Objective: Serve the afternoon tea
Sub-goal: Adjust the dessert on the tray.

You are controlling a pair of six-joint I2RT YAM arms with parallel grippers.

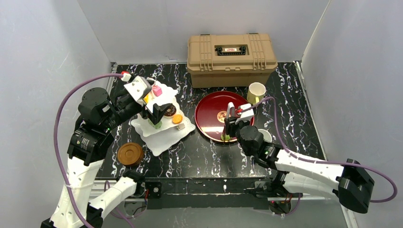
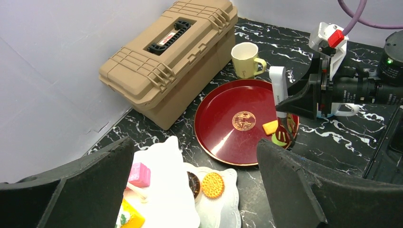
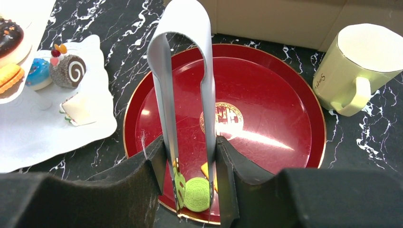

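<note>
My right gripper is shut on metal tongs, held upright over the near rim of the dark red tray. The tong tips stand on either side of a green round cookie, with an orange piece just behind it. I cannot tell whether the tips pinch the cookie. My left gripper hangs open above the white tiered stand. The stand carries a pink cake, a yellow cake, an orange biscuit and a blue donut. The cream-yellow mug stands behind the tray.
The tan case sits at the back. A brown coaster lies at the near left. A white mug shows partly behind my right arm. Grey walls close in on both sides.
</note>
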